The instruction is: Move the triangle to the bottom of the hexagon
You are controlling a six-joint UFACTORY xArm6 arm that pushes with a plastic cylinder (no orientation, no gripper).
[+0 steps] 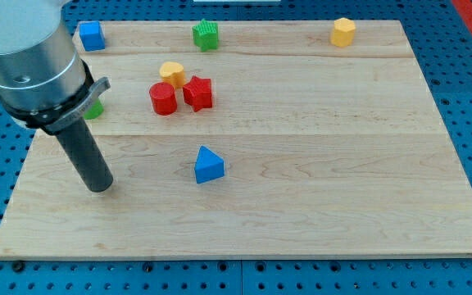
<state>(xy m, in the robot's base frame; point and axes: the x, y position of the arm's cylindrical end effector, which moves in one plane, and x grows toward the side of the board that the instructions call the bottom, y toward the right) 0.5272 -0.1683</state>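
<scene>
One blue triangle (208, 165) sits right of my tip (100, 188).

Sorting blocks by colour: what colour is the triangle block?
Blue; the triangle shows clearly in the camera view, right of my tip.

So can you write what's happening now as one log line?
my tip: left of blue triangle, apart | yellow hexagon: top right | triangle: not yet below hexagon
</scene>
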